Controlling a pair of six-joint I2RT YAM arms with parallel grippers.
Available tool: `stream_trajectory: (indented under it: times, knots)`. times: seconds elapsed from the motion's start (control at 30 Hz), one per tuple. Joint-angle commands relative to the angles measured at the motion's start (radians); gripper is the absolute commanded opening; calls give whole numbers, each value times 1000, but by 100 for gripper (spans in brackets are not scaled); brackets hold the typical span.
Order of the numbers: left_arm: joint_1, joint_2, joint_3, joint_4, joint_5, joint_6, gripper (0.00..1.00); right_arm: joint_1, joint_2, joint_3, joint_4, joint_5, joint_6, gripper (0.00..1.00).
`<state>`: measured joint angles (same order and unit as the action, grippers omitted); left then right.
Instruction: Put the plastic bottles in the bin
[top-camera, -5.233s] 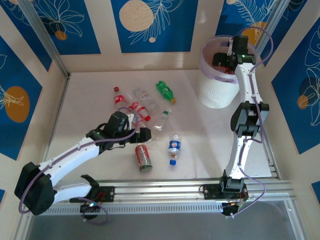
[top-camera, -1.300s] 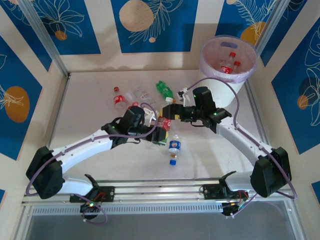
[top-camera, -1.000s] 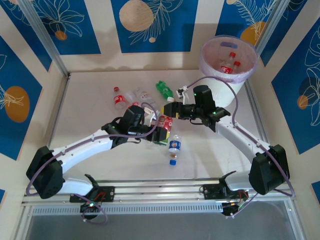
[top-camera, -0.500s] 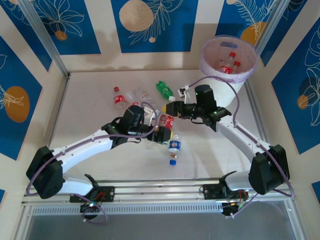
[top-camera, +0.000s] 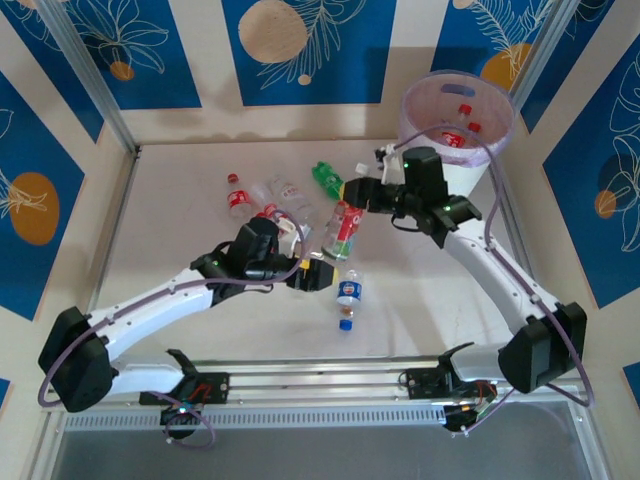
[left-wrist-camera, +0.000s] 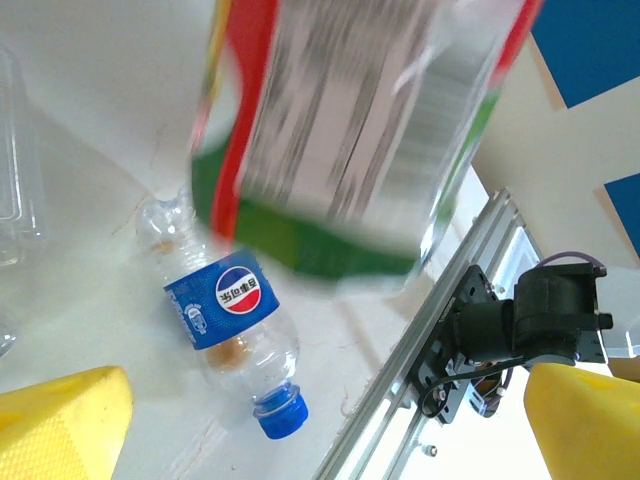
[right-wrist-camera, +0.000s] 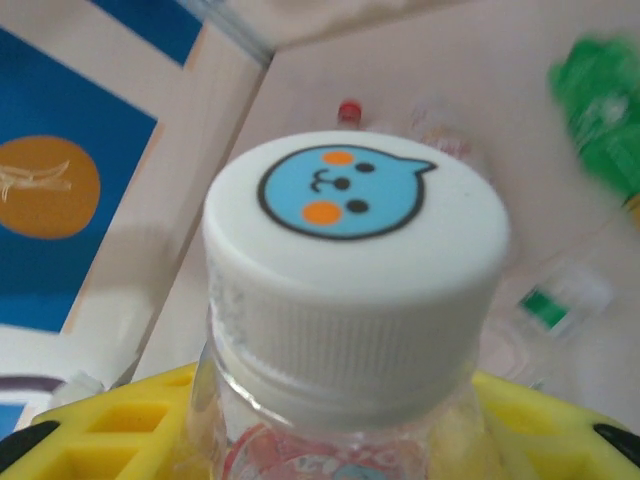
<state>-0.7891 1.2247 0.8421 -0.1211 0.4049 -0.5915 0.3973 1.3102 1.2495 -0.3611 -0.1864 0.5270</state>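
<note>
Our right hand (top-camera: 362, 194) grips a clear bottle (top-camera: 343, 228), red-green label, white cartoon-faced cap; left hand (top-camera: 320, 274) gapes open. White tabletop (top-camera: 180, 235), bin (top-camera: 410, 128) at one o'clock, blue walls (top-camera: 300, 55).

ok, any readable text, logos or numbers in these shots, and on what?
Nothing can be quoted with certainty.
Blue-labelled bottle: round red, white and blue logo with Chinese characters, too small to read reliably.
Held bottle: dense label print, blurred and unreadable.
White cap of the held bottle: blue cartoon face, no words.
Other bottles seen from above: labels too small to read.
</note>
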Motion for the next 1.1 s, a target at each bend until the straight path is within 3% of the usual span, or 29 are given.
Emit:
stream_trajectory:
  times: [0.0, 0.2, 0.37, 0.73, 1.07]
  knots:
    - [8, -25, -12, -24, -28, 31, 100, -8, -51, 117, -108, 156, -146, 33]
    - [10, 9, 4, -31, -38, 16, 100, -30, -68, 278, -137, 327, -270, 27]
    - [9, 42, 18, -25, -36, 6, 100, -109, -51, 400, -133, 409, -315, 23]
    - [9, 35, 18, -36, -48, -13, 100, -309, 17, 427, 194, 594, -394, 11]
    - [9, 3, -11, -38, -71, -34, 100, -370, 225, 508, 188, 617, -464, 10]
